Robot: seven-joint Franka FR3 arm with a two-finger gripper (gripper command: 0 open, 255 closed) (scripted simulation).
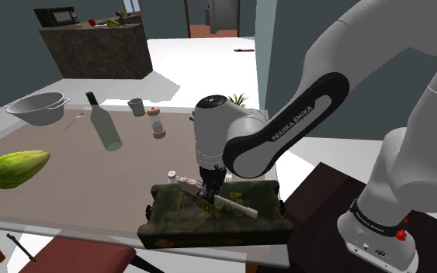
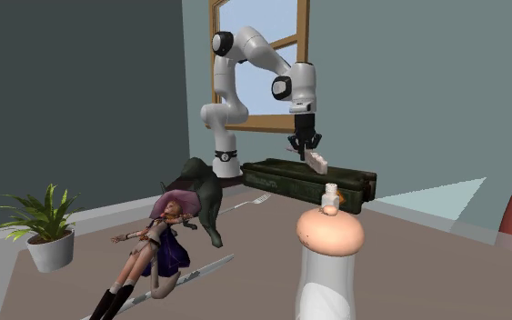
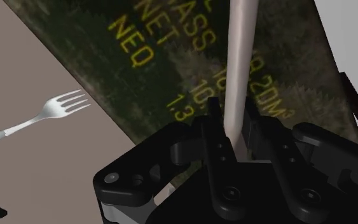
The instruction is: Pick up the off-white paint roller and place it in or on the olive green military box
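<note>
Gripper (image 3: 234, 124) status: my fingers (image 3: 217, 149) are pinched in tight on the thin off-white shaft of the paint roller (image 3: 241, 57), so it's held. The shaft runs straight out from between them, across the lid of the military box (image 3: 171, 70), which is dark olive with yellow stencilled lettering. In the shoulder view the roller (image 1: 234, 204) is low over the box (image 1: 193, 221) top; can't tell if it touches the lid. In the second exterior view the roller (image 2: 316, 161) hangs from my gripper (image 2: 306, 145) right above the box (image 2: 290, 177).

Fork (image 3: 47, 118) lies on the table (image 3: 31, 63) just beside the box's long edge, tines toward the box. White-capped shaker (image 1: 172, 177) stands just beside the box's far corner. Further out from the box: orange-brown shaker (image 1: 158, 124), grey cup (image 1: 136, 107), green bottle (image 1: 104, 124), green melon (image 1: 15, 168), grey bowl (image 1: 38, 107). Well beyond the box is a dark counter (image 1: 96, 50).
</note>
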